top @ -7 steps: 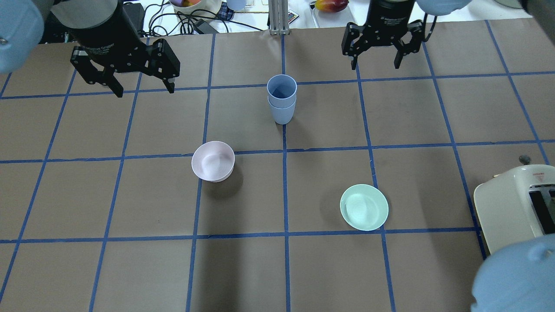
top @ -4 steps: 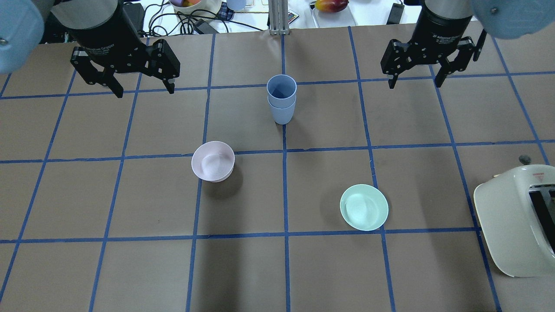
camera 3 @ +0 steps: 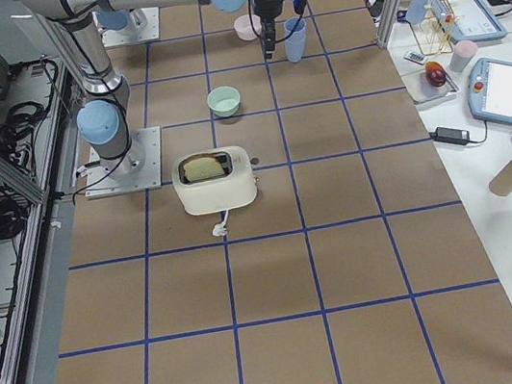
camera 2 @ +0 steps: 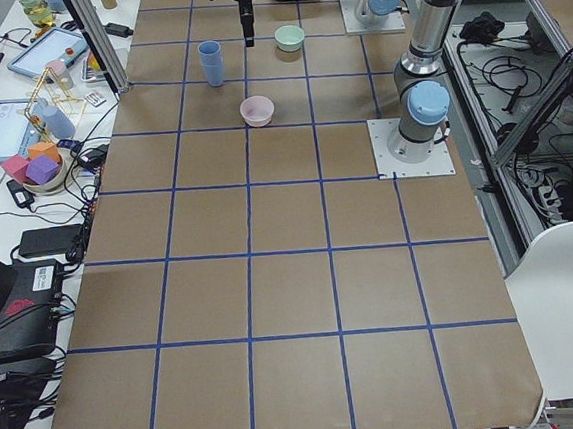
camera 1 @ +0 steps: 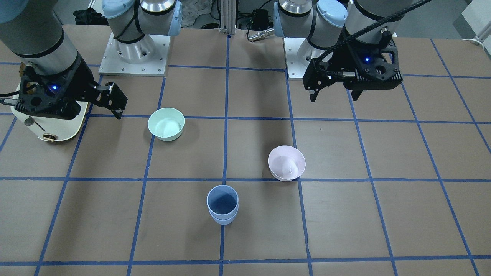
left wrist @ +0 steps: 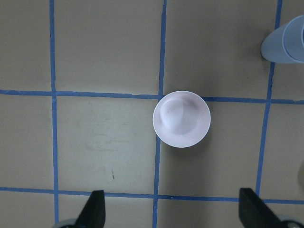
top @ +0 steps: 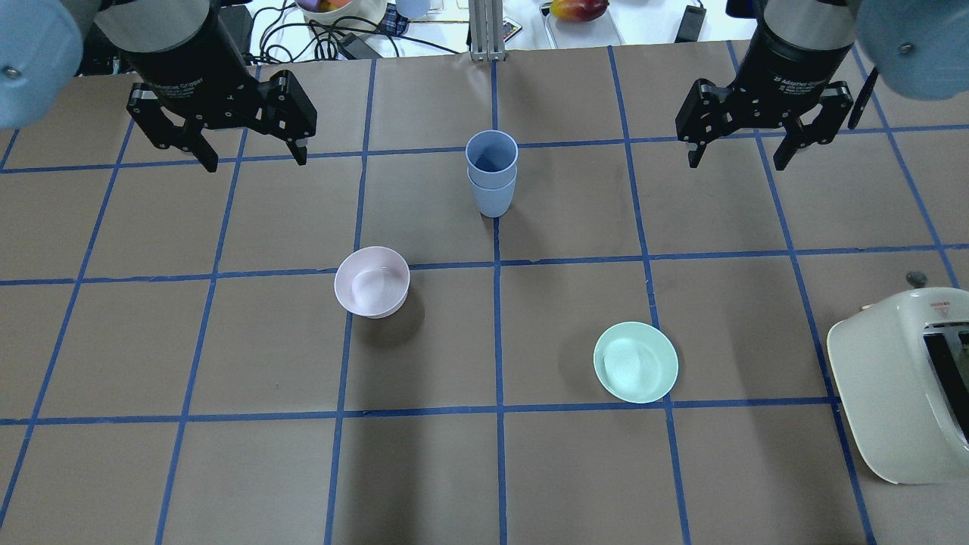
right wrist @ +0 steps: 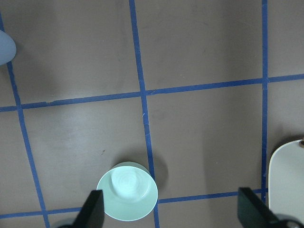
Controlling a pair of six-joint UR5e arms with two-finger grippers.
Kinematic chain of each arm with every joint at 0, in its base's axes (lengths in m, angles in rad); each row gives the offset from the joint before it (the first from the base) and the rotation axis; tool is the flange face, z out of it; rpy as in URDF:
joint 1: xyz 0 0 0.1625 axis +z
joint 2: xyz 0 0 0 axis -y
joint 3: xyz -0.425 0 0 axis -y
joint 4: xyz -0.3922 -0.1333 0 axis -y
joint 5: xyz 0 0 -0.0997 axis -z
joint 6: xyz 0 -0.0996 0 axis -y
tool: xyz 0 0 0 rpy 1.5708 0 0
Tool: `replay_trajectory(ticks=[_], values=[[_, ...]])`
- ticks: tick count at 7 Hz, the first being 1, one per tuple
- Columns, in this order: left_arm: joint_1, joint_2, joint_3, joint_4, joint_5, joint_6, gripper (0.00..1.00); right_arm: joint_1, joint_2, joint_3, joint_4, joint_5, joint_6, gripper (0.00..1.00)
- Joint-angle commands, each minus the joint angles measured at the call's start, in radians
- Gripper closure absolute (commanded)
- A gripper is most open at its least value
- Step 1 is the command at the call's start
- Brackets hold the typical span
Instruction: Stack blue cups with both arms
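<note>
The two blue cups (top: 492,178) stand nested in one upright stack on the table's centre line, free of both grippers. The stack also shows in the front view (camera 1: 222,207), at the top right edge of the left wrist view (left wrist: 285,40) and the top left edge of the right wrist view (right wrist: 5,47). My left gripper (top: 254,155) is open and empty, hovering well to the left of the stack. My right gripper (top: 736,163) is open and empty, hovering well to the right of it.
A pale pink bowl (top: 372,281) sits nearer to me, left of centre. A mint-green bowl (top: 636,362) sits nearer, right of centre. A cream toaster (top: 901,378) stands at the right edge. Cables and clutter lie beyond the far table edge.
My right gripper has moved to the right, away from the stacked cups, still open. The left gripper and the cups have barely moved.
</note>
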Motion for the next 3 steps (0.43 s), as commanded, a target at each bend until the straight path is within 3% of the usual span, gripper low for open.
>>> replay_trajectory(ticks=[1,3], values=[[0.000,-0.006,0.005,0.000,0.000,-0.003,0.00,0.000,0.000,0.000,0.000,0.002,-0.001,0.00],[0.000,-0.029,0.017,0.009,-0.011,-0.019,0.00,0.000,0.003,0.002,0.000,0.002,-0.001,0.00]])
